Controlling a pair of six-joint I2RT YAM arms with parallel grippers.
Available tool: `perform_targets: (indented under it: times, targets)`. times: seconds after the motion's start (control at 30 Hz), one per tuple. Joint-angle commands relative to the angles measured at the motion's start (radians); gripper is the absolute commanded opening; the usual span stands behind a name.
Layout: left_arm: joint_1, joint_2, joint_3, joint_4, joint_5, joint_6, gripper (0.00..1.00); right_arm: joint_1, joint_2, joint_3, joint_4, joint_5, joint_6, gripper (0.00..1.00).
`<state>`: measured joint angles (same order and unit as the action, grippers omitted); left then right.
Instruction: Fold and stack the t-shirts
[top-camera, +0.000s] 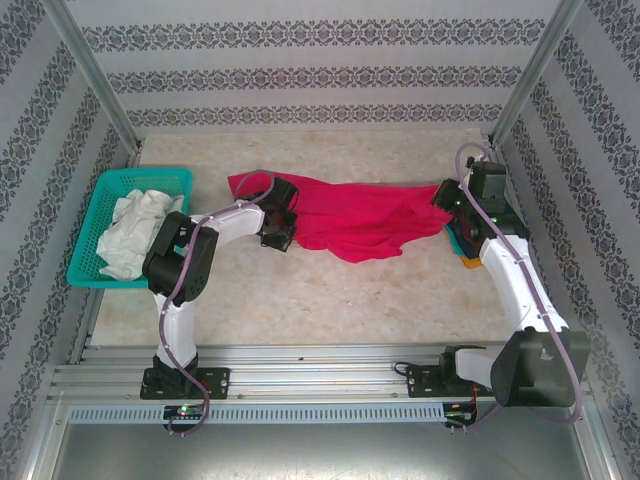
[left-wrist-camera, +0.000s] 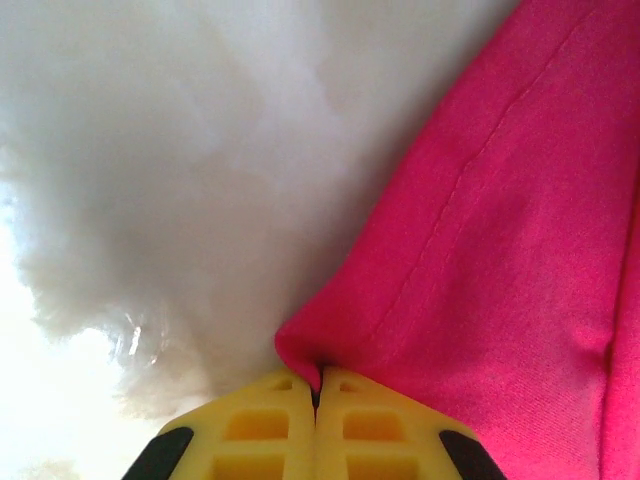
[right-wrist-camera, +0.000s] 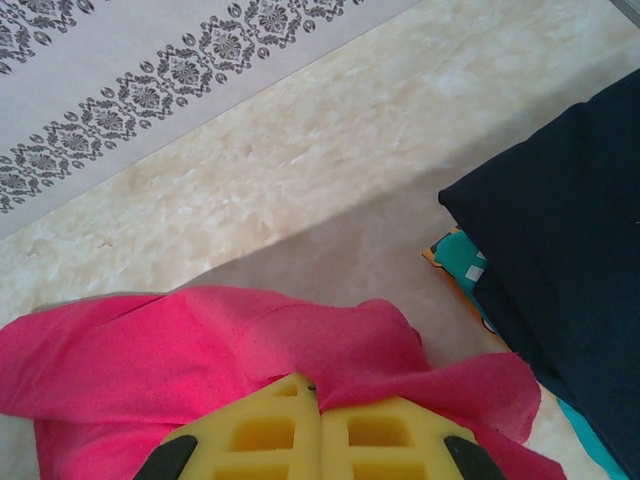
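1. Pinching with the left gripper (left-wrist-camera: 316, 385): the yellow fingers (left-wrist-camera: 260, 430) are pressing flat against each other with no gap at the tips, clenched on a small fold of the crimson-pink t-shirt (left-wrist-camera: 500, 250) caught right where they meet.
2. Fanning out from those left fingertips, up and to the right in the left wrist view: pink cloth with a stitched hem line running diagonally across it. Showing only a blurred pale surface to the left of the tips.
3. Clamping with the right gripper (right-wrist-camera: 318, 395) as well: its yellow fingers (right-wrist-camera: 260, 435) are closing tip to tip and grasping a ruffled edge of the same pink shirt, with cloth bunching over and around both tips.
4. Lying to the right of the right fingers, apart from them: the navy blue t-shirt (right-wrist-camera: 570, 230), folded and resting on top of a teal and orange layer (right-wrist-camera: 462, 262) that is peeking out along its near edge. Not telling from these views what that layer is.
5. Stretching between the two pairs of fingers in the top view: the pink shirt is spreading over the pale table (top-camera: 350, 300), one end gathered at the left fingers, the other at the right fingers, and its lower edge sagging toward the arm bases.
6. Sitting well off to the left of the left fingers, at the table's edge: a teal mesh basket (top-camera: 88, 222) holding a crumpled white cloth (top-camera: 135, 230), touching neither gripper.
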<state>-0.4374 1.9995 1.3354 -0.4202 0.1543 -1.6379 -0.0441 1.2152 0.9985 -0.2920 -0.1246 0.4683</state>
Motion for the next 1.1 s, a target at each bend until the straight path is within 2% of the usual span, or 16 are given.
perform_targets:
  times: [0.0,0.17,0.43,0.57,0.77,1.07]
  targets:
    - [0.034,-0.06,0.014,-0.015,-0.053,0.077,0.0,-0.01,-0.054,0.032,-0.019,-0.035,0.005,0.0]
    - [0.101,-0.183,0.109,-0.106,-0.107,0.189,0.0,-0.011,-0.076,0.101,-0.033,-0.076,-0.012,0.0]
    - [0.233,-0.268,0.468,-0.365,-0.122,0.415,0.0,-0.015,-0.03,0.361,-0.036,-0.167,-0.006,0.0]
    - [0.282,-0.322,0.57,-0.446,-0.13,0.458,0.0,-0.019,-0.032,0.467,-0.038,-0.193,0.016,0.0]
    - [0.33,-0.417,0.608,-0.518,-0.137,0.484,0.0,-0.022,-0.084,0.509,-0.04,-0.214,0.079,0.0]
    - [0.332,-0.483,0.552,-0.563,-0.101,0.485,0.0,-0.025,-0.16,0.488,-0.108,-0.243,0.093,0.0]
